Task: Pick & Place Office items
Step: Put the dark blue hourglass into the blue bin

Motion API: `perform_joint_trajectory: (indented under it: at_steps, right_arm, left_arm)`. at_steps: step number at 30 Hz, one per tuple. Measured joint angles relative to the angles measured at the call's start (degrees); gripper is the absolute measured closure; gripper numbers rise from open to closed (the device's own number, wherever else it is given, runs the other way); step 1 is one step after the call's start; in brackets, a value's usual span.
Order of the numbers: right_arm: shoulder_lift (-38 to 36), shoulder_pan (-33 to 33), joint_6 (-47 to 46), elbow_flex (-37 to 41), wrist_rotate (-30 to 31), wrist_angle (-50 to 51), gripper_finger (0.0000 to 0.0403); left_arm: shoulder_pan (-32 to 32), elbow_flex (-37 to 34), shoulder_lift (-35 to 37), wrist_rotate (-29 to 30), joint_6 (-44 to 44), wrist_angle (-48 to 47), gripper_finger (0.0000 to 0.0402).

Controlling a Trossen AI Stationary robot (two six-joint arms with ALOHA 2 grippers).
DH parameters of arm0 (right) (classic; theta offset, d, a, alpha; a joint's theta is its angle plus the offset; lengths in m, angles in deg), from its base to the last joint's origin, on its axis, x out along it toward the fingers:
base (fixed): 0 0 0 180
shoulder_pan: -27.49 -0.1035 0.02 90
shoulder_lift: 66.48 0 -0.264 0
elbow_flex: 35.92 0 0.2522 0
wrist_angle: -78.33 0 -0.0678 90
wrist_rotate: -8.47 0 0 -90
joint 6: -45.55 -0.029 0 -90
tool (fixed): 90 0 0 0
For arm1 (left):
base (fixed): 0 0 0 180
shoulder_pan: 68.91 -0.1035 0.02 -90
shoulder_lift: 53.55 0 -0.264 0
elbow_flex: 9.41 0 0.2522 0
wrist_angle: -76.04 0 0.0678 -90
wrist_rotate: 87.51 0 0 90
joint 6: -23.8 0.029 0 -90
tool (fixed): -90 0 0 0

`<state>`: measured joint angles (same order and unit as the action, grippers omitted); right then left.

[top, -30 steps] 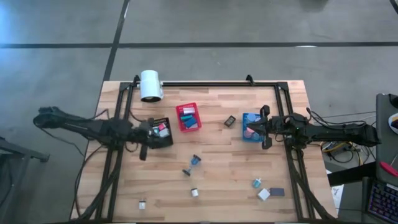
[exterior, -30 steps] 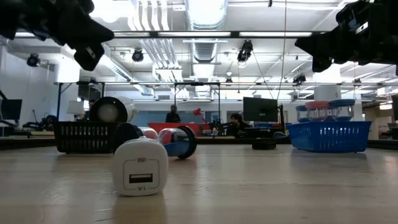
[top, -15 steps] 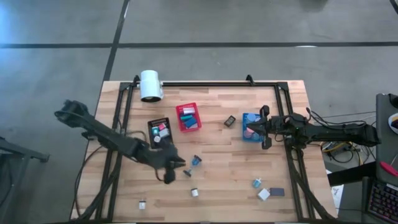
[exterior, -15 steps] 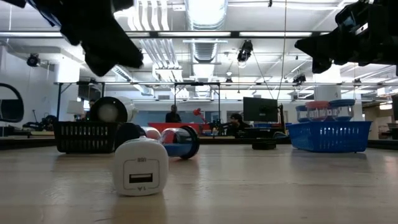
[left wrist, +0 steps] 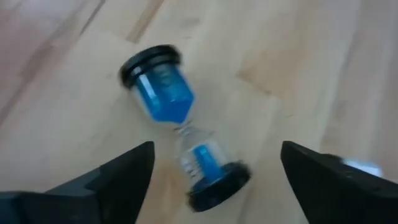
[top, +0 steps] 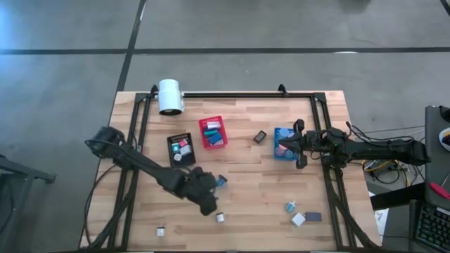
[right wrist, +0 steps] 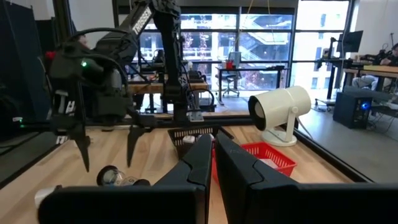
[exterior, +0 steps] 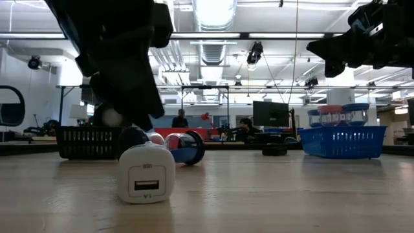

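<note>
Left wrist view shows my left gripper (left wrist: 211,165) with fingers apart above the blue sand timer (left wrist: 180,152), lying mid-tabletop toward the front edge: approach step; next, I judge, lower and close across its neck.

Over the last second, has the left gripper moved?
Yes. In the high view the left gripper has left the black bin and swung toward the table's near edge, over the blue hourglass, fingers open.
</note>
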<state>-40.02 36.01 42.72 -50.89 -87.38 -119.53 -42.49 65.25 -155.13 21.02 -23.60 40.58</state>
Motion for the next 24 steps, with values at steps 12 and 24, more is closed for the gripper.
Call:
perform_joint_trajectory:
  at_steps: [12, 24]
  right_arm:
    - [0.0, 0.0, 0.2, 0.07, 0.04, 0.15, 0.0385]
    - [0.74, 0.0, 0.22, 0.28, 0.11, 0.98, 0.0385]
  left_arm:
    - [-0.98, 1.28, -4.0, 0.86, 1.85, -5.4, 0.003]
    - [-1.32, -3.92, -3.39, 5.37, 17.29, -4.25, 0.0031]
